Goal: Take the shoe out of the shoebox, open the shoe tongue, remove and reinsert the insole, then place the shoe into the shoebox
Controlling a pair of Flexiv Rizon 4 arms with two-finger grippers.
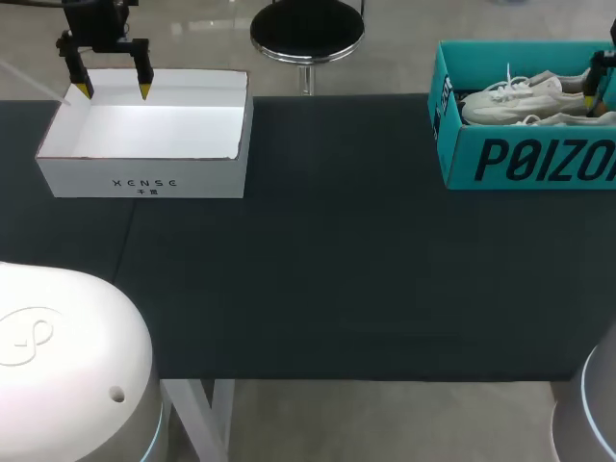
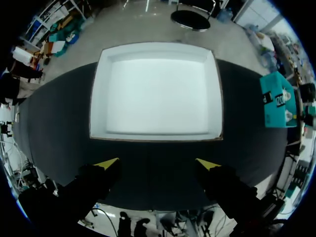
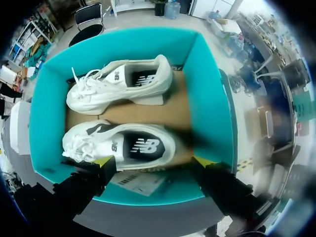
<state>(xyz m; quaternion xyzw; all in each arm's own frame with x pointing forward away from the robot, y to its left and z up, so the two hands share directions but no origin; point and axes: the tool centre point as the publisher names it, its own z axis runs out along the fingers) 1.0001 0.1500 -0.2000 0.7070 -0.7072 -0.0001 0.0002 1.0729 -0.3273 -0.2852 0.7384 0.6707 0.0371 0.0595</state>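
Observation:
A teal shoebox (image 1: 500,159) stands open at the table's far right, and two white sneakers lie side by side in it. In the right wrist view one sneaker (image 3: 118,143) lies just ahead of the fingers, and the other (image 3: 121,84) lies beyond it. Above the box's near wall, my right gripper (image 3: 154,162) hangs open and touches nothing. In the head view only a dark part of it (image 1: 604,72) shows at the right edge. My left gripper (image 1: 115,91) is open above the near rim of a white box (image 1: 144,183), whose inside (image 2: 155,94) holds nothing.
A dark cloth (image 1: 337,250) covers the table between the two boxes. The white box sits at the far left corner. Rounded white robot bases (image 1: 58,356) rise at the front left and front right. A printed label (image 3: 138,182) is stuck on the teal box's near wall.

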